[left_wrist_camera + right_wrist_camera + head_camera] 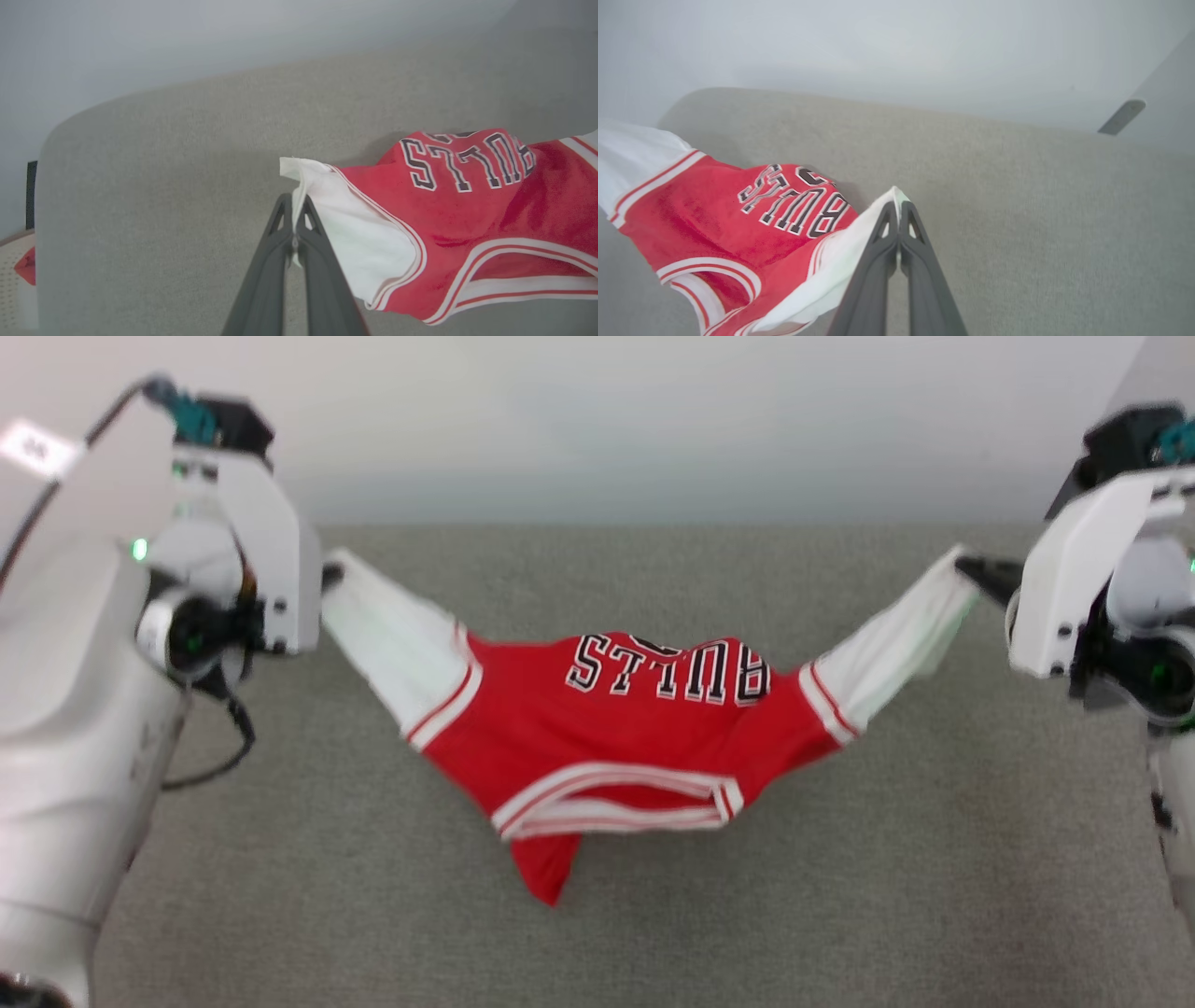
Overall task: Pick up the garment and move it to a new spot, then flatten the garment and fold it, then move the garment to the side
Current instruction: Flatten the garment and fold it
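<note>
Garment [616, 728] – red jersey, white short sleeves, white-striped trim. It is strung out sideways between the two arms and sags in the middle like a hammock. The black "BULLS" lettering, outlined in white, reads upside down in the head view. The striped neck opening faces the near side, and below it a red corner of cloth points toward the camera. The garment is over the middle of the grey carpet-like surface [840, 896]. I cannot tell whether the sagging red body touches that surface or hangs just above it.

Left gripper [329, 574] – at the outer end of one white sleeve. In the left wrist view its two dark fingers [280, 261] are pressed together, with the white sleeve edge pinched between the tips of the left gripper [295, 200]. The sleeve and red body of the garment [458, 224] run off to that view's right.

Right gripper [980, 571] – at the end of the other white sleeve, which is pulled up and outward. In the right wrist view the right gripper [898, 210] is closed tight on the tip of the sleeve. The garment [714, 219] trails away to that view's left.

Both sleeves rise from the body toward the grippers. A pale wall [597, 420] lies behind the far edge of the grey surface.
</note>
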